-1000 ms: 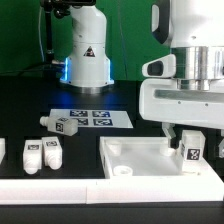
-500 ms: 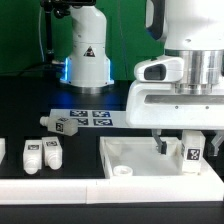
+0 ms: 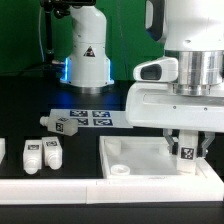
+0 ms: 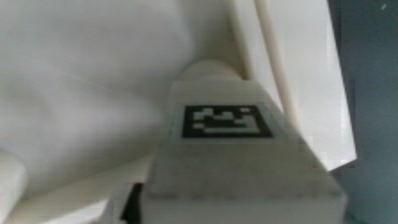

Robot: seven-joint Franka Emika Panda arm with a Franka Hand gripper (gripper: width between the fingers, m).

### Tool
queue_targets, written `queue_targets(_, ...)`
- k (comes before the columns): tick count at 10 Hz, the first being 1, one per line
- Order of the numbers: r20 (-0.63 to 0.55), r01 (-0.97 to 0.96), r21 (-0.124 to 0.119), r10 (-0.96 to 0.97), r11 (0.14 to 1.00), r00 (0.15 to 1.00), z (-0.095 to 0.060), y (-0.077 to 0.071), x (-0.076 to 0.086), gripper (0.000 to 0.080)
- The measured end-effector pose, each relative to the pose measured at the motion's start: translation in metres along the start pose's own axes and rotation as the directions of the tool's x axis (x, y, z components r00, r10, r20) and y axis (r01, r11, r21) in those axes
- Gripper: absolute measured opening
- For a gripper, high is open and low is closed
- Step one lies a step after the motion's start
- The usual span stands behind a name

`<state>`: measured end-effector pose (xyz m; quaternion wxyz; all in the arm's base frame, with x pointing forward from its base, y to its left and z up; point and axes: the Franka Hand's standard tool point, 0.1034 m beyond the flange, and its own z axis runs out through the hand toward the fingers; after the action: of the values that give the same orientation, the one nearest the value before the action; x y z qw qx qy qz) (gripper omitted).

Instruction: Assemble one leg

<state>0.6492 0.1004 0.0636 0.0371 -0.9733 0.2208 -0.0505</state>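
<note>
My gripper (image 3: 187, 148) is shut on a white leg (image 3: 188, 156) with a black-and-white tag on its side. It holds the leg upright over the far right part of the large flat white panel (image 3: 140, 156); I cannot tell whether the leg's lower end touches the panel. In the wrist view the leg (image 4: 228, 150) fills the middle, tag facing the camera, between my gripper's (image 4: 231, 205) fingers, with the panel's white surface (image 4: 89, 90) behind it. One dark finger (image 4: 143, 200) shows beside the leg.
Three more white legs lie on the black table: one (image 3: 66, 124) by the marker board (image 3: 96, 117), two (image 3: 32, 155) (image 3: 52, 152) at the exterior view's left. A white robot base (image 3: 86, 55) stands behind.
The arm has shifted toward the exterior view's left and a little lower, its gripper closing on the leg. The other legs and the panel have not moved.
</note>
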Motion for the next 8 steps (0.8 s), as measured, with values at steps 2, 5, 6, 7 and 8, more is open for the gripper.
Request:
queue_targets(2, 0.001, -0.15, 0.0, 0.15, 0.989, 0.989, 0.0004, 0.0, -0.0003, 0.0282)
queue_targets(5, 0.011, -0.575, -0.028, 0.575, 0.818, 0.818, 0.0012, 0.0037, -0.0028, 0.0282)
queue_targets(6, 0.022, -0.732, -0.028, 0.733, 0.681, 0.68, 0.0019, 0.0053, -0.0044, 0.0282)
queue_targets(7, 0.026, -0.842, -0.032, 0.843, 0.538, 0.537, 0.0023, 0.0056, -0.006, 0.0282)
queue_targets(8, 0.037, -0.921, -0.04, 0.922, 0.387, 0.385, 0.0022, 0.0072, -0.0071, 0.0282)
